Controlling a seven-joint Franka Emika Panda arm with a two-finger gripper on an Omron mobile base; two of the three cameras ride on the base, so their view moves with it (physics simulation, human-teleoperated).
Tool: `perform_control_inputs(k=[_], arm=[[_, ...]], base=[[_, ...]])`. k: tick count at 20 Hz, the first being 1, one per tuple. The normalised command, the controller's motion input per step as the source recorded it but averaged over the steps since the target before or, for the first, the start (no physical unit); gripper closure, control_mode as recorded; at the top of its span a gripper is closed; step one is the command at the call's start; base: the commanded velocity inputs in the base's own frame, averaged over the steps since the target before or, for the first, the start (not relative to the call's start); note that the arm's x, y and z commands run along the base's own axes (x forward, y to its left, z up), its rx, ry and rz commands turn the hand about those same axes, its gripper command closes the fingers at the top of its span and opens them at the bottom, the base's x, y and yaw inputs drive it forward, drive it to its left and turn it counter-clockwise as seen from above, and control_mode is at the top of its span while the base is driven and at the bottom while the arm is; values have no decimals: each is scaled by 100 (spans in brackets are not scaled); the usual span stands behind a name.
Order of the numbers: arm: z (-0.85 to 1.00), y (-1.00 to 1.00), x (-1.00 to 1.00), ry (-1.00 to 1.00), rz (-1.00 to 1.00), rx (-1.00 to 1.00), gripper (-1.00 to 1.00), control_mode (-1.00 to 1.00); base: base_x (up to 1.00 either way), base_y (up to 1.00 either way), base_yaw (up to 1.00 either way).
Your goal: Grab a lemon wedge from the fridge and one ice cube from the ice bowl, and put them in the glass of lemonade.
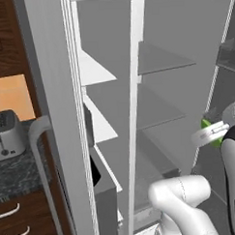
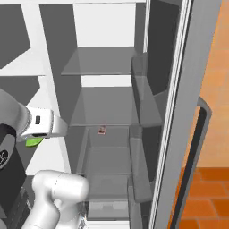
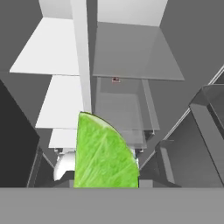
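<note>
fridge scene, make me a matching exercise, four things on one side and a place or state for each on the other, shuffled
Things:
1. lemon wedge
2. toaster
3. fridge
4. pincer

Places or states:
A. doors open, shelves showing
B. shut on the wedge
C. on the dark counter, left of the fridge
D. held up in front of the shelves

Pairs: 1-D, 2-C, 3-A, 4-B

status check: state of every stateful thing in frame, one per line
Tall light-grey two-door fridge: both doors swung open, grey shelves exposed.
Yellow-green lemon wedge: held in the gripper, lifted off the shelves, in front of the open fridge.
Two-finger gripper: shut on the wedge.
Silver toaster: upright on the dark speckled counter, slots look empty.
Dark wood drawers under the counter: closed.
</note>
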Motion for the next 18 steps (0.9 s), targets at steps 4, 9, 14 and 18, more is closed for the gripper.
perform_control_inputs(k=[4,9,14,18], arm=[[0,0,0,0,0,0,100,100],[0,0,0,0,0,0,100,100],[0,0,0,0,0,0,100,100],[0,0,0,0,0,0,100,100]], base=[[-100,-56,-11],[-100,-45,-5],[-40,25,73],[0,0,100]])
